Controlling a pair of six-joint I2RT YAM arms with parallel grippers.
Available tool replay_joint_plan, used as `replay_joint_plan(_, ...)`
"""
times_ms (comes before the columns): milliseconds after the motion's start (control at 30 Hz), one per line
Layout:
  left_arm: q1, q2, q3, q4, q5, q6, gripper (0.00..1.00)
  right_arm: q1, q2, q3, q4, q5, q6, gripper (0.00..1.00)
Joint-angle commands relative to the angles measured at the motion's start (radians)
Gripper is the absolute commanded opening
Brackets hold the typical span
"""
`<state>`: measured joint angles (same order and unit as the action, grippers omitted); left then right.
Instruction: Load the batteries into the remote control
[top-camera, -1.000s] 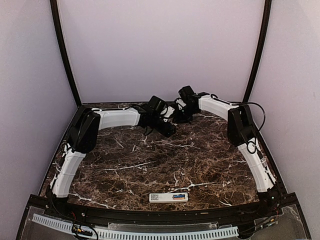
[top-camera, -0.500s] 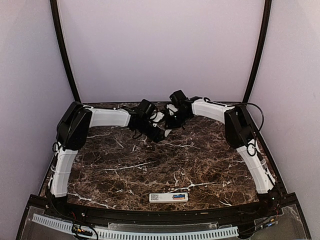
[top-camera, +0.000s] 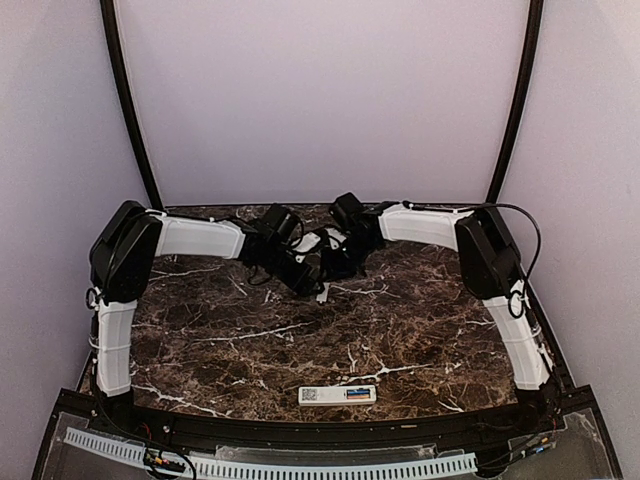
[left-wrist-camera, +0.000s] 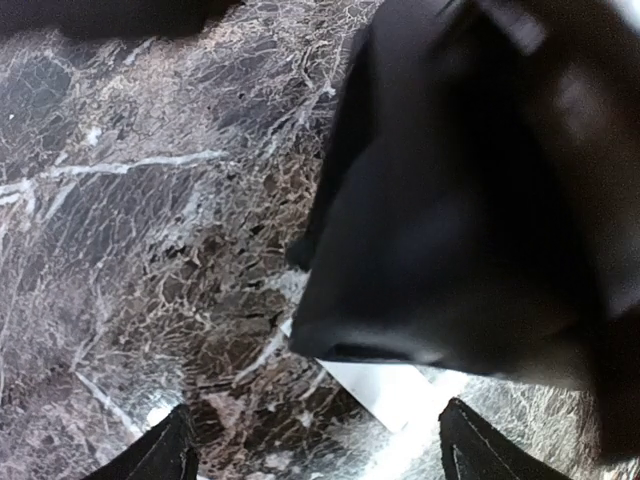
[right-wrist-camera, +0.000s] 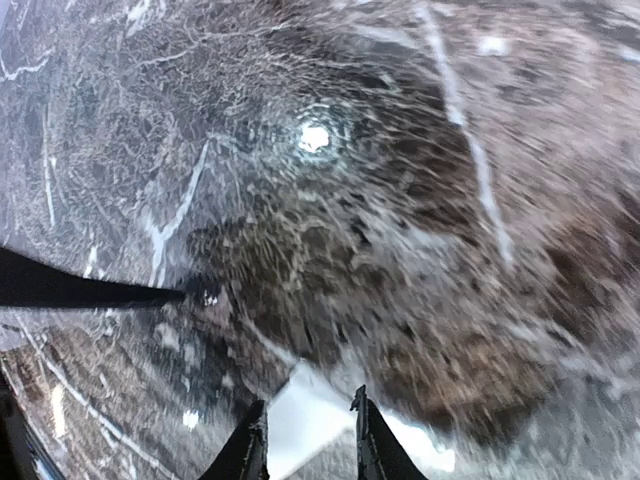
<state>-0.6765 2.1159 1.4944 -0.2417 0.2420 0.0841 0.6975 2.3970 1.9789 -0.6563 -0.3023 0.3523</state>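
My left gripper (left-wrist-camera: 315, 425) hangs spread wide, grasping nothing, over the far middle of the marble table (top-camera: 230, 340). Just right of it, my right gripper (right-wrist-camera: 306, 400) has its fingers close together with a white flat piece (right-wrist-camera: 300, 425) between them. I cannot tell whether they pinch it. The remote control (top-camera: 328, 394) lies well apart at the near edge, back up, with the batteries (top-camera: 357, 393) in its right half.

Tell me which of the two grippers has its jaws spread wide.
The left gripper: its wrist view shows the fingertips far apart. The right gripper has its fingers close together, a white flat piece showing between them.
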Motion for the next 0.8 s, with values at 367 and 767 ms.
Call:
replay_joint_plan(367,-0.095,0.097,0.155,-0.154,-0.277,-0.151,0.85,-0.075,-0.398,-0.283,0.065,0.296,0.033,0.34)
replay_joint_plan(767,-0.121,0.161,0.161,-0.244,-0.249,-0.154,0.50,-0.070,-0.460,-0.359,0.060,0.323,0.019,0.34)
